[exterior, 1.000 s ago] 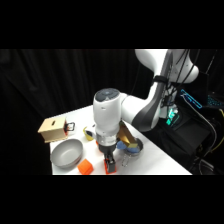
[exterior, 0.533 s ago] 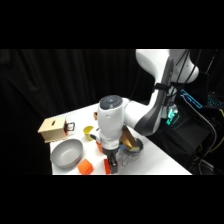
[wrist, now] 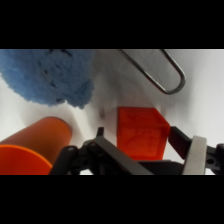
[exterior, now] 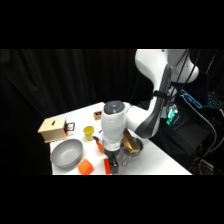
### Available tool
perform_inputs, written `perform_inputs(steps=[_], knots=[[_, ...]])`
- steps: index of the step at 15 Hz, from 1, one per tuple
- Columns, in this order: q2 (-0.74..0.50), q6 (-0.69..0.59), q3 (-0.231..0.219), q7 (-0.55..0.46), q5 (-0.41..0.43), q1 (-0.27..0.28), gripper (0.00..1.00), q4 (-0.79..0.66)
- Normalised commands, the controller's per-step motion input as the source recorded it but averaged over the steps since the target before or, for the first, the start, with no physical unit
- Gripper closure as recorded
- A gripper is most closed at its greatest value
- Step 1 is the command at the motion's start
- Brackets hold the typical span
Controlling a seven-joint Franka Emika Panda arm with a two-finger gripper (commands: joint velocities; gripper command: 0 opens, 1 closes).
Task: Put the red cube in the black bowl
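The arm reaches down over the white worktop (exterior: 150,162), and its jaws (exterior: 112,166) are low, right at the near edge. In the wrist view the jaws (wrist: 145,150) are apart, one finger on each side of the red cube (wrist: 140,132). The cube sits on the worktop between them. I cannot tell if the fingers touch it yet. In the side view the cube (exterior: 108,165) shows as a small red bit right at the jaws.

Just left of the jaws in the side view lies an orange block (exterior: 85,167). Further left is the grey bowl (exterior: 67,153). Behind the jaws stands a yellow cup (exterior: 89,132). A wooden box (exterior: 52,129) sits far off to the left, at the back. Just right of the jaws a round dish (exterior: 131,145) peeks out from behind the arm.

In the wrist view a fuzzy blue thing (wrist: 50,75) lies past the cube, up and to the left. A thin metal loop (wrist: 160,75) lies past it to the right. An orange cup (wrist: 35,142) stands upright, left of the jaws.
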Motion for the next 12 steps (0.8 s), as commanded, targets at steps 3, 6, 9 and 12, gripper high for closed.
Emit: perform_inputs(steps=[3, 6, 9, 12], knots=[[0.06, 0.22, -0.114, 0.07, 0.046, 0.131, 0.00, 0.00], [0.06, 0.18, -0.098, 0.05, 0.069, 0.122, 0.00, 0.02], [0.05, 0.16, -0.103, 0.05, 0.072, 0.133, 0.27, 0.04], [0.04, 0.13, -0.110, 0.06, 0.071, 0.131, 0.41, 0.04]])
